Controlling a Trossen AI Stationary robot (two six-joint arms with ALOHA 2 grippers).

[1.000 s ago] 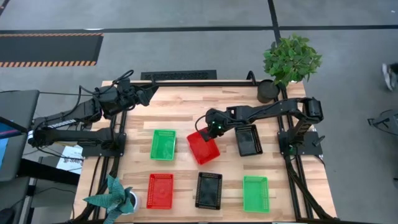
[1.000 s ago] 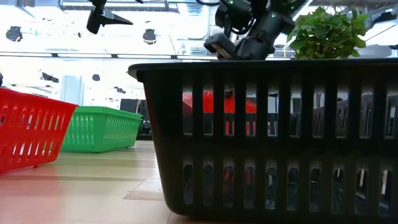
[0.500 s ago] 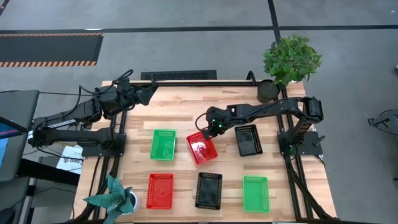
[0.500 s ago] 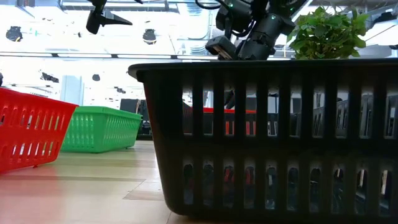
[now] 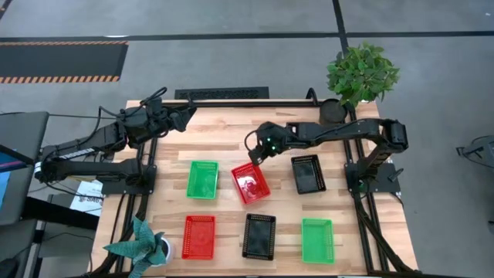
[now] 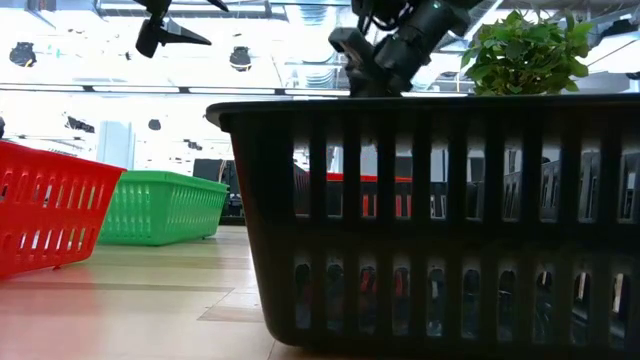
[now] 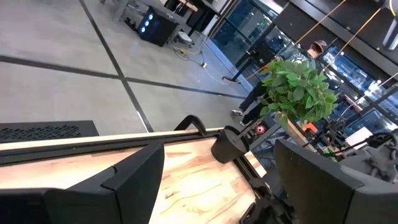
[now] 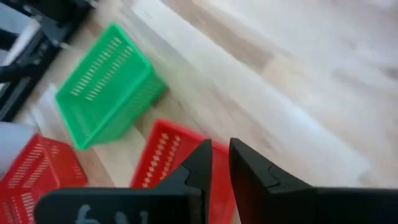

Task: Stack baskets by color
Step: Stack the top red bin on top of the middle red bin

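Note:
Six baskets lie in two rows on the wooden table. The far row holds a green one [image 5: 202,179], a red one [image 5: 251,183] and a black one [image 5: 308,173]. The near row holds a red one [image 5: 198,236], a black one [image 5: 259,235] and a green one [image 5: 317,240]. My right gripper [image 5: 255,153] hangs above the far end of the middle red basket [image 8: 168,162], clear of it. Its fingers are open by a narrow gap with nothing between them. My left gripper [image 5: 187,116] waits open and raised over the far left of the table.
A potted plant [image 5: 359,73] in a black pot [image 5: 333,113] stands at the far right corner. A small spiky plant [image 5: 139,247] stands at the near left corner. A black rail [image 5: 231,102] runs along the far edge. Bare wood lies between the far row and that rail.
The middle red basket, tilted and lifted a second ago, has come down flat on the table between the green and black ones. My right gripper has let it go, risen and drawn back toward the far edge, turning at the wrist.

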